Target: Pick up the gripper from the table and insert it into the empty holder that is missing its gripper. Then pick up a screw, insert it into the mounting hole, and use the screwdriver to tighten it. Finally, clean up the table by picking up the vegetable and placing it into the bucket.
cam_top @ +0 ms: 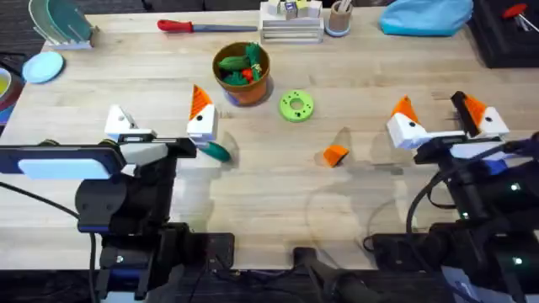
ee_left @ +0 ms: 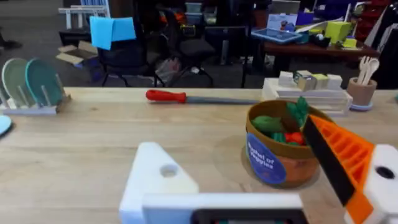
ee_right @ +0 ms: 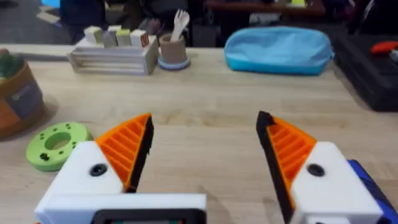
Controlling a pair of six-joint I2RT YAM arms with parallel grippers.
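You had both grippers, left gripper [cam_top: 160, 124] and right gripper [cam_top: 438, 118], spread wide and empty; approach the gripper [cam_top: 335, 156] squarely (the holder [cam_top: 120, 124] lacked its pad).

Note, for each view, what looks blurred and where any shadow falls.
Overhead: the dark arm bases along the bottom edge are soft; the loose orange wedge casts a faint shadow on the table. Left wrist: the near white block is blurred, while the pot reads clearly. Right wrist: the right claw and the green disc look soft.
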